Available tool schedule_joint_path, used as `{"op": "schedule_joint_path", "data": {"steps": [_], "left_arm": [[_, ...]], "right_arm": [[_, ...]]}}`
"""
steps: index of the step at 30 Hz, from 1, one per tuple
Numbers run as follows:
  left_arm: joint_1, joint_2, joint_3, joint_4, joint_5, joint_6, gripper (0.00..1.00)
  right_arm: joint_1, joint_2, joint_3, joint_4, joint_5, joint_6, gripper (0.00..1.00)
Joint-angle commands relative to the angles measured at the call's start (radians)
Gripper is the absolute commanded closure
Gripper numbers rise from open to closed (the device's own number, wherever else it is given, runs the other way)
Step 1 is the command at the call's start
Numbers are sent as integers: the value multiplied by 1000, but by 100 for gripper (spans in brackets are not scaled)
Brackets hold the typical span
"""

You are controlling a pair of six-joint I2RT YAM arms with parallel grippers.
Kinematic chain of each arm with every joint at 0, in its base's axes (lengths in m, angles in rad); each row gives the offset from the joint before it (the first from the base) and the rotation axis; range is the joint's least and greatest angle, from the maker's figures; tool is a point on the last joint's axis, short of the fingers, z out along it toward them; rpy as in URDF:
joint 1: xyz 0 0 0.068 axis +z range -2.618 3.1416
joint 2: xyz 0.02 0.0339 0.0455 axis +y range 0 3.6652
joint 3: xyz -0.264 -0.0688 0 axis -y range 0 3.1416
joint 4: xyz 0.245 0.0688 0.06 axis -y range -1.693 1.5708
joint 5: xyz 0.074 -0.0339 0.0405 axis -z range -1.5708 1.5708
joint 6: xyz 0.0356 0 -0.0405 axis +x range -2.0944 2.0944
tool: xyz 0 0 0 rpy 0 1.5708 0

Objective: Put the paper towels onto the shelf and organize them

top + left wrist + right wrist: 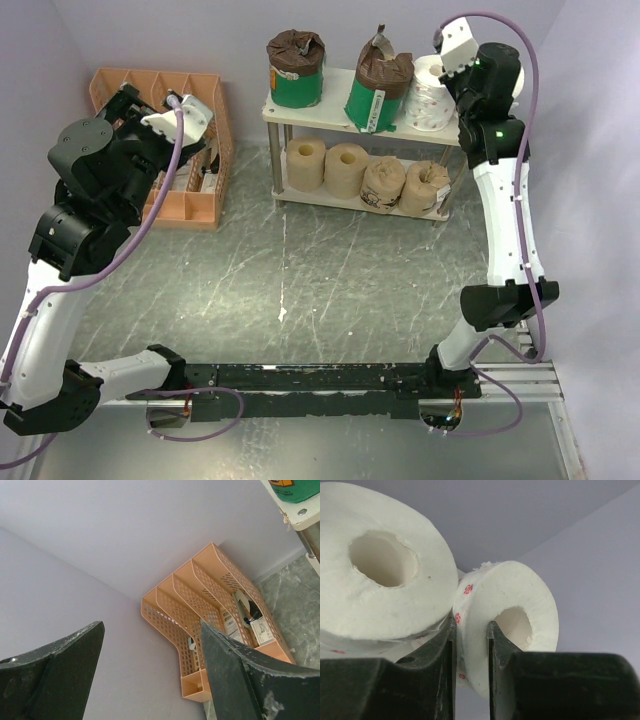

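The left gripper (150, 652) hangs released and empty near the orange organizer (215, 595), whose contents are too small to read. On the shelf (335, 113), two green-banded rolls (296, 70) stand on the top board beside a white roll (430, 92), and four beige rolls (346, 168) line the lower board. At the far right, the right gripper (471, 630) is clenched on the wall of a second white roll (520, 605), one finger in its core. From overhead, the arm hides this roll

light: bright, even, diffuse | shadows: soft, beneath shelf (330, 118) | focus: top view sharp, wrist-view foregrounds slightly blurred
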Motion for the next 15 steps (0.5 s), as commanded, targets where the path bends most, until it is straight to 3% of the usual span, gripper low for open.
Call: {"op": "schedule_joint_path", "data": {"steps": [1,15], "left_arm": [[16,-10,25,46,-21,-8,12],[28,-15,28,47,-20,5,12]], "right_arm": [[36,25,63,51,44,-42,100],[110,80,135,11,-22,6,100]]}}
